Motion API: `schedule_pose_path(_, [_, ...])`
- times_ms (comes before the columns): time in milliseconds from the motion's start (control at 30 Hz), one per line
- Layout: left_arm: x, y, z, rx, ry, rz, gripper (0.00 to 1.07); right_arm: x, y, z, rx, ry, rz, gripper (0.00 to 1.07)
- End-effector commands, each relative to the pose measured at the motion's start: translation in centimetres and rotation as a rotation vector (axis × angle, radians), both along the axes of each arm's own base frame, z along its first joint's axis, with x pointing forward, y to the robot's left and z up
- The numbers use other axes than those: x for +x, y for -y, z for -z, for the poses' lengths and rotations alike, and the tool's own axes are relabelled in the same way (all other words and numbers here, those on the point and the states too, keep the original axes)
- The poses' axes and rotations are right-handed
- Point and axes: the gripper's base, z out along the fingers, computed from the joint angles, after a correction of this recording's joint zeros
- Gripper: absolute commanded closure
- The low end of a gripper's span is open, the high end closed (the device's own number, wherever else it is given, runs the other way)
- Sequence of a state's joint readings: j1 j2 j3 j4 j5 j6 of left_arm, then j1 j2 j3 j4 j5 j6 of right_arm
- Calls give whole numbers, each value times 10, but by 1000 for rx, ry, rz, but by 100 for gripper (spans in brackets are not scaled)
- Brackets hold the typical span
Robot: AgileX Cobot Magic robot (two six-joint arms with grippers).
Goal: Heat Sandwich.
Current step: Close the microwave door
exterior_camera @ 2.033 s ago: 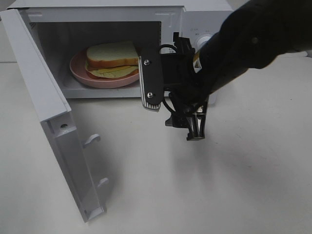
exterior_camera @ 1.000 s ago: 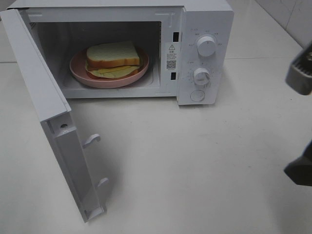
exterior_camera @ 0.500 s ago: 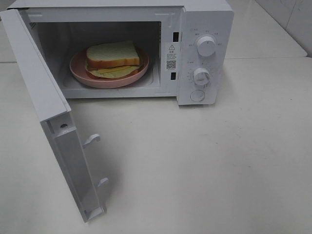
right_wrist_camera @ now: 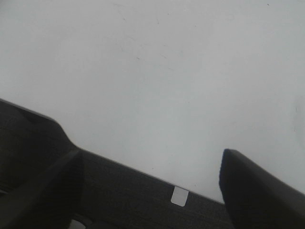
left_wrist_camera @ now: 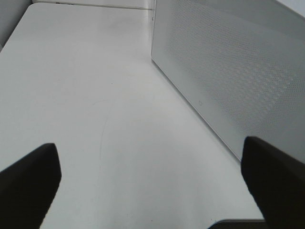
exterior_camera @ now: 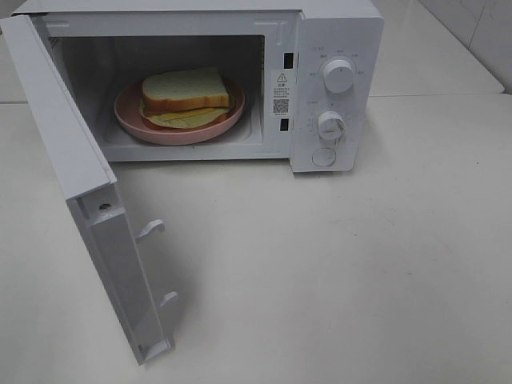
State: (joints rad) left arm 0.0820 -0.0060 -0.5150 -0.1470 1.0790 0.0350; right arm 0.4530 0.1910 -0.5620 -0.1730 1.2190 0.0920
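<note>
White tabletop [exterior_camera: 360, 264] carries a microwave [exterior_camera: 336, 32], its door [exterior_camera: 72, 152] swung open. In the upper left of the frame, the sandwich [exterior_camera: 186, 90] sits on a pink plate [exterior_camera: 128, 112] inside. Loading looks done; shutting the door and setting the dials [exterior_camera: 338, 76] are left. Left pincer [left_wrist_camera: 150, 179] and right pincer [right_wrist_camera: 138, 145] both gape, empty.

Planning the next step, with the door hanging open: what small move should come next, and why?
Probably bring the left gripper against the door's outer face to start swinging it shut. The sandwich sits on its plate inside, and that gripper is open and empty near the door.
</note>
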Motion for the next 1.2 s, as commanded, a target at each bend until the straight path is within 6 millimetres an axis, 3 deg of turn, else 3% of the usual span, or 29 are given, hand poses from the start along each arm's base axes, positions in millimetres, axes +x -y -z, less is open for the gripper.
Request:
schedule_pose_path(33, [-2,0,0,5,28,1,9,-3,2,2,22,46,47,32])
schedule_pose_path(633, [-2,0,0,5,28,1,9,-21,0,2,142,352,263,32])
schedule_pose_path(1200, [0,0,0,4,16,1,9,-20,-1,3,140,355,263,32])
